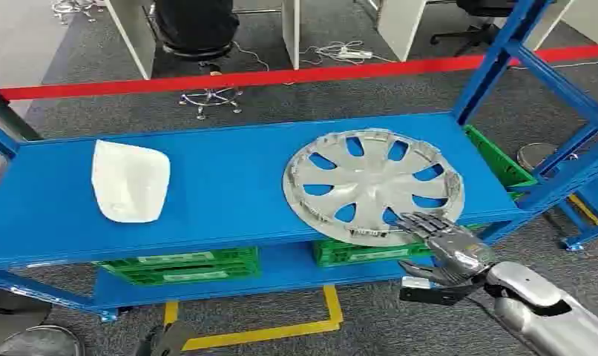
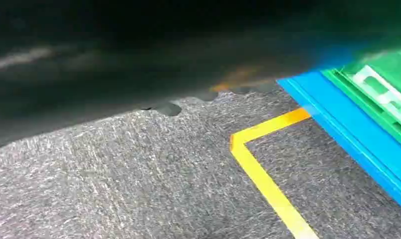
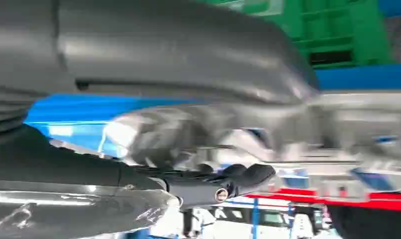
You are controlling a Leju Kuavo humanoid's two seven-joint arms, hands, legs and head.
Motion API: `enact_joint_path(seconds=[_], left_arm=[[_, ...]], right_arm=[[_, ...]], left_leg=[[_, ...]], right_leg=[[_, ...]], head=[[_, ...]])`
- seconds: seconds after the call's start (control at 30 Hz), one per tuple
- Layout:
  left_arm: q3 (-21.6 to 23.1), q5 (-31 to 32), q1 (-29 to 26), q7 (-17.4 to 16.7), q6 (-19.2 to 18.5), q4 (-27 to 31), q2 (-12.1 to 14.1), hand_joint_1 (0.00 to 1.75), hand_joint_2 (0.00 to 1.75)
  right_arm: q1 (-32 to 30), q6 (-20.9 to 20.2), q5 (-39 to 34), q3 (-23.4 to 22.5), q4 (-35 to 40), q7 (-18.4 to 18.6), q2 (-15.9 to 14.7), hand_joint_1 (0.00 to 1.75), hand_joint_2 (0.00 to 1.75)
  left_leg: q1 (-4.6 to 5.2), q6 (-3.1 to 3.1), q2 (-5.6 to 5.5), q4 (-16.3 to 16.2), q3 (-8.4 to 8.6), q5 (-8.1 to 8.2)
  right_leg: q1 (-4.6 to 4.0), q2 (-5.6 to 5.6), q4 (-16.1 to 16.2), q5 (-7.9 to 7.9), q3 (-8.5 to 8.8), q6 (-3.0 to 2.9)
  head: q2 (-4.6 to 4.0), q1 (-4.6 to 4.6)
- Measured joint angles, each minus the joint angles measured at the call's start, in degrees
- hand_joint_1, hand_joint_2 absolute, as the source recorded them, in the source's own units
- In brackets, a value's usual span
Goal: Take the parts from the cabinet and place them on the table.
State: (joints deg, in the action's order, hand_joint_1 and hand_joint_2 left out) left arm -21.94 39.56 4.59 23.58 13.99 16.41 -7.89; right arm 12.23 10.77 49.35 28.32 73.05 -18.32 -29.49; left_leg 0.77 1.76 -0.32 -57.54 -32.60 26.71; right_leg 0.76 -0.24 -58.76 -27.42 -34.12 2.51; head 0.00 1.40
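The robot is standing at the blue shelf unit (image 1: pixel 207 200) and working on the first pickup: its right hand (image 1: pixel 438 248) is reaching up at the near edge of the silver hubcap (image 1: pixel 372 185), which is lying flat on the top shelf with its near rim hanging slightly past the shelf's front lip. From the head view, the fingers (image 1: pixel 422 222) are lying on top of the rim while the thumb is sitting below it, so the hand is bracketing the edge; whether it is actually clamping yet, I cannot tell, and the right wrist view is too blurred to settle it. I judge the next move is calling for a firm pinch on that rim, then a lift and draw outward without scraping the shelf. A white moulded part (image 1: pixel 130 180) is waiting well apart on the same shelf, untouched. Green crates (image 1: pixel 181 265) are sitting on the lower shelf.
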Motion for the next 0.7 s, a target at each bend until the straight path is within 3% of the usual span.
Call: enact_joint_path(seconds=[0.13,0.2,0.23,0.3,0.33,0.37,0.4,0.47,0.5,0.53,0.63,0.67,0.7], left_arm=[[0.0,-0.1,-0.1,0.0,0.0,0.0,0.1,0.0,0.0],[0.0,-0.1,0.0,0.0,0.0,0.0,0.2,0.0,0.0],[0.0,-0.1,0.0,0.0,0.0,0.0,0.2,0.0,0.0],[0.1,-0.1,-0.1,0.0,0.0,0.0,0.2,0.0,0.0],[0.1,-0.1,-0.2,0.0,0.0,0.0,0.2,0.0,0.0],[0.1,-0.1,-0.3,0.0,0.0,0.0,0.2,0.0,0.0],[0.1,-0.2,-0.3,0.0,0.0,0.0,0.2,0.0,0.0],[0.1,-0.2,-0.3,0.0,0.0,0.0,0.3,0.0,0.0],[0.1,-0.3,-0.3,0.0,0.0,0.0,0.3,0.0,0.0],[0.1,-0.4,-0.2,0.0,0.0,0.0,0.3,0.0,0.0],[0.1,-0.5,-0.4,0.0,0.0,0.0,0.5,0.0,0.0],[0.1,-0.6,-0.4,0.0,0.0,0.0,0.5,0.0,0.0],[0.1,-0.6,-0.2,0.0,0.0,0.0,0.5,0.0,0.0]], right_arm=[[-0.5,-0.2,0.0,-1.3,0.2,-0.3,0.0,0.0,1.75],[-0.4,-0.2,0.0,-1.8,0.3,-0.3,0.0,0.0,1.75],[-0.4,-0.2,0.0,-2.0,0.3,-0.3,0.0,0.0,1.75],[-0.5,-0.3,0.0,-2.0,0.3,-0.3,0.0,0.0,1.75],[-0.6,-0.3,0.0,-2.1,0.3,-0.3,0.0,0.0,1.75],[-0.6,-0.3,0.0,-2.1,0.3,-0.3,0.0,0.0,1.75],[-0.7,-0.7,0.0,-2.2,0.3,-0.2,0.0,0.0,1.75],[-0.7,-1.6,0.0,-2.5,0.3,0.0,0.0,0.0,1.75],[-0.7,-2.0,0.1,-2.7,0.3,0.2,-0.1,0.03,1.75],[-0.7,-2.5,0.1,-2.9,0.3,0.4,-0.3,0.09,1.75],[-0.6,-4.2,0.6,-3.4,0.3,0.7,-1.2,0.54,1.75],[-0.5,-4.7,0.7,-3.4,0.3,0.8,-1.4,0.77,1.75],[-0.4,-5.1,0.8,-3.5,0.3,0.8,-1.9,1.4,1.75]], left_leg=[[0.01,-0.84,-0.03,-0.3,-0.22,-0.07],[-0.13,-1.69,0.02,-2.0,-0.78,1.8],[-0.22,-1.96,0.03,-5.1,-2.16,3.96],[-0.46,-2.27,0.04,-14.7,-6.37,8.37],[-0.54,-2.37,0.04,-17.7,-7.76,9.07],[-0.63,-2.4,0.04,-18.0,-7.9,8.38],[-0.76,-2.4,0.04,-15.9,-6.97,6.42],[-0.97,-2.26,0.04,-6.8,-2.45,1.31],[-1.04,-2.13,0.03,-2.8,-0.38,-0.1],[-0.85,-2.05,0.01,-1.1,0.33,0.55],[-0.57,-1.16,0.04,-0.7,0.14,0.75],[-0.75,-0.59,0.09,-0.2,0.26,0.37],[-0.86,-0.29,0.18,0.0,0.31,0.17]], right_leg=[[-0.42,0.28,0.6,0.19,0.53,-1.11],[-0.09,0.21,1.1,0.54,0.81,-1.82],[-0.09,0.17,1.1,0.54,0.8,-2.14],[-0.11,0.12,1.1,0.52,0.77,-2.18],[-0.11,0.12,1.1,0.52,0.77,-2.18],[-0.11,0.13,1.1,0.52,0.8,-2.18],[-0.1,0.16,1.0,0.52,0.82,-2.17],[-0.09,0.24,1.0,0.52,1.03,-2.1],[-0.1,0.26,1.0,0.5,1.1,-1.95],[-0.51,0.34,0.7,0.34,0.86,-1.53],[-0.22,0.35,1.1,0.85,0.55,-0.59],[-0.12,0.36,1.0,0.68,0.5,-0.21],[-0.05,0.29,0.0,-0.18,-0.34,-0.02]], head=[[0.0,-0.09],[0.0,-0.24],[0.0,-0.37],[0.0,-0.31],[0.0,-0.33],[0.0,-0.33],[0.0,-0.35],[0.0,-0.35],[0.0,-0.33],[0.0,-0.35],[0.0,-0.24],[0.0,-0.22],[0.0,-0.14]])
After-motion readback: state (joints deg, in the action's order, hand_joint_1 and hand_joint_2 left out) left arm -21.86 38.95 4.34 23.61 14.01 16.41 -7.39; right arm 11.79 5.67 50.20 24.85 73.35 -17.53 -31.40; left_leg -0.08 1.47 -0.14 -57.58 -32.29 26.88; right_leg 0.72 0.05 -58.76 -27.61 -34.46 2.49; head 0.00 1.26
